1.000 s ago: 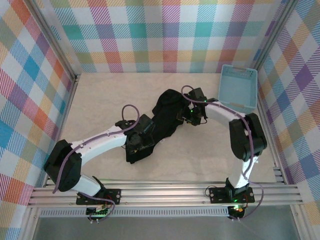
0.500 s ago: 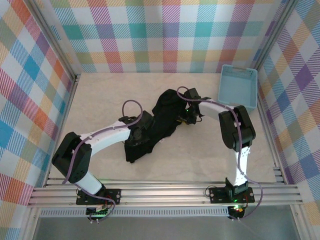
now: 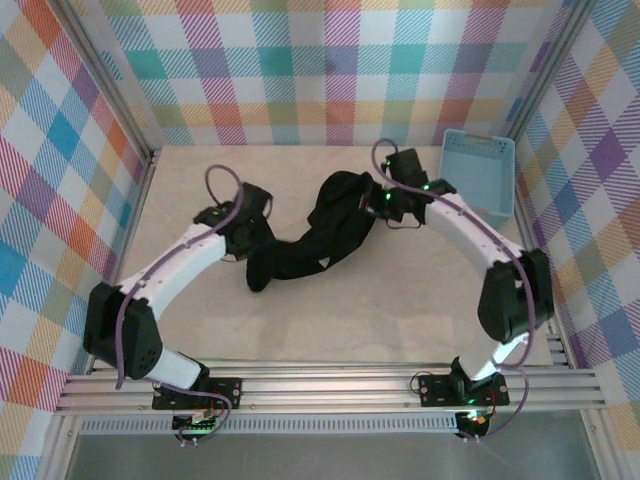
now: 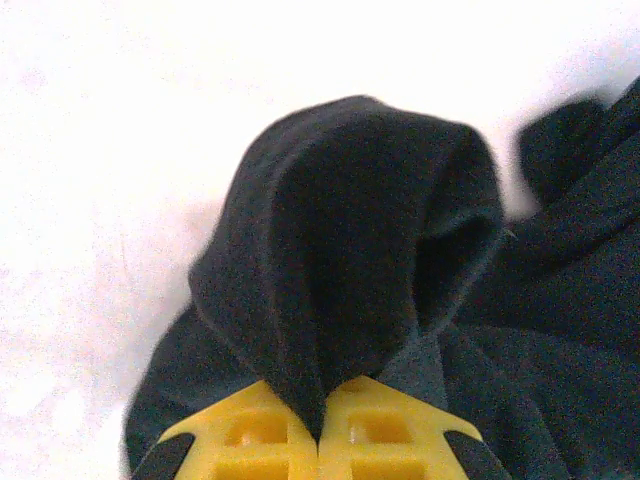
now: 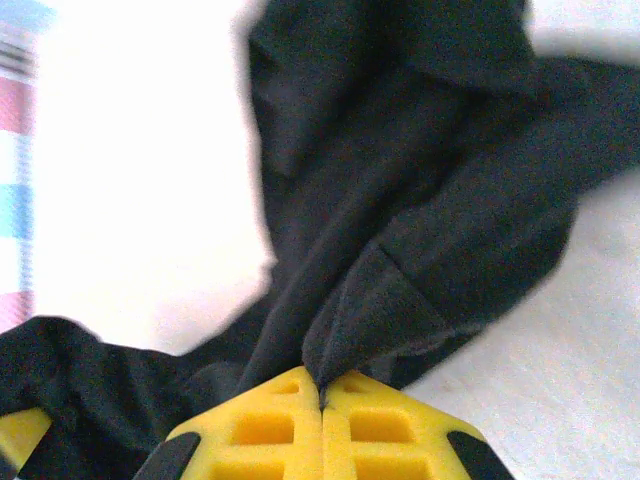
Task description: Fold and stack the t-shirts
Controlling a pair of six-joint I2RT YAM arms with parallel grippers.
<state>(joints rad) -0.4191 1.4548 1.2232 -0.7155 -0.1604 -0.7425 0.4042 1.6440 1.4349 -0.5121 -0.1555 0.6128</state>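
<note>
Both arms have swung up and apart since a second ago, dragging the shirt [image 3: 320, 240] toward the upper middle of the table [image 3: 400, 310]. Your left gripper [image 3: 258, 238], left of centre, is clamped on a raised fold, its yellow fingers [image 4: 260, 445] meeting with cloth pinched between. Your right gripper [image 3: 378, 203], further up and right, pinches another edge likewise. Between them the shirt lies bunched, not flat. Beyond, upper right, sits the basket [image 3: 478, 175]. You look to be spreading; next, draw the corners wider and lay it flat.
</note>
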